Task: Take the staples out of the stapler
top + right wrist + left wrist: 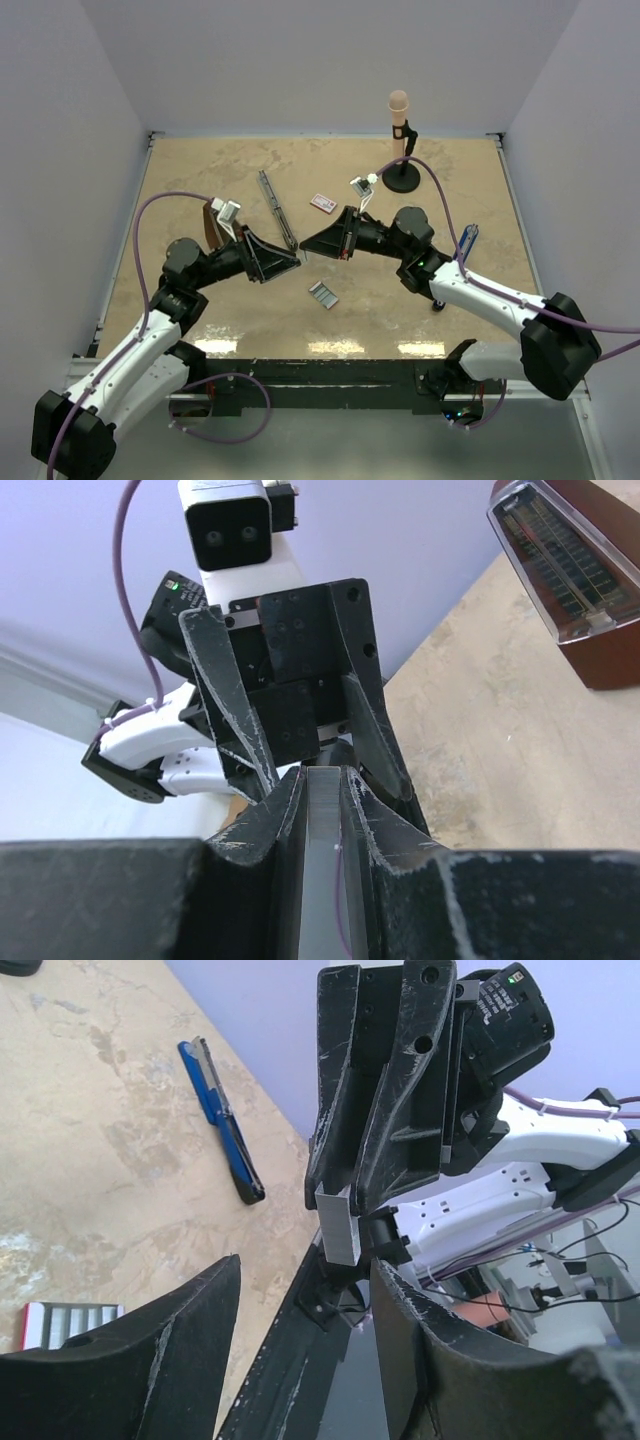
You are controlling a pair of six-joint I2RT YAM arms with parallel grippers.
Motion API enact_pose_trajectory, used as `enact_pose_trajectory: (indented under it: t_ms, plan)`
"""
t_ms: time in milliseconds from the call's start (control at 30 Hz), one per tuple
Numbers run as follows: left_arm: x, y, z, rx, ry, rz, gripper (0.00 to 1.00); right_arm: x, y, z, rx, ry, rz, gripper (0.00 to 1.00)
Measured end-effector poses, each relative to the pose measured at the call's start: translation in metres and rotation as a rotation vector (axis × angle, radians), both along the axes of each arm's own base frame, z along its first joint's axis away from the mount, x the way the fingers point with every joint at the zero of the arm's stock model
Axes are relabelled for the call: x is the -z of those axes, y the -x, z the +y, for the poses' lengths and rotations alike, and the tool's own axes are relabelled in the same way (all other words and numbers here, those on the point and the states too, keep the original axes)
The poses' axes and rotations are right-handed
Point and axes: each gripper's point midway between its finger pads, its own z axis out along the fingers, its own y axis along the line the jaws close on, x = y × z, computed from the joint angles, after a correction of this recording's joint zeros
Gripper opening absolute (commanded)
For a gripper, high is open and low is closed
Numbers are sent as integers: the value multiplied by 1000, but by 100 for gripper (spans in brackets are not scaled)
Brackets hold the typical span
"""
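The stapler [278, 208], a long thin dark bar, lies on the table behind the two grippers. My right gripper [305, 244] is shut on the staples [322, 860], a grey ribbed strip clamped between its fingertips. The strip's end sticks out past them in the left wrist view [335, 1225]. My left gripper [292, 262] faces it tip to tip with its jaws spread wide and nothing between them. Its fingers [225, 695] stand on either side of the right gripper's tips. The stapler shows in neither wrist view.
A ribbed grey-white block [322, 293] lies just in front of the grippers; in the left wrist view [70, 1318] it has a red edge. Also here: a red-and-white card [322, 203], a blue object [467, 243], a brown metronome [570, 570], a tan cylinder on a black stand [400, 140] and the black front rail [290, 1370].
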Motion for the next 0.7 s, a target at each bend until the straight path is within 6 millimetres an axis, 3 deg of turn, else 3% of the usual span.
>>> enact_pose_trajectory:
  t_ms: [333, 700]
  plan:
    - [-9, 7, -6, 33, 72, 5, 57, -6, 4, 1, -11, -20, -5, 21]
    - [-14, 11, -9, 52, 120, 13, 46, -9, 11, 5, -31, -31, -10, 21]
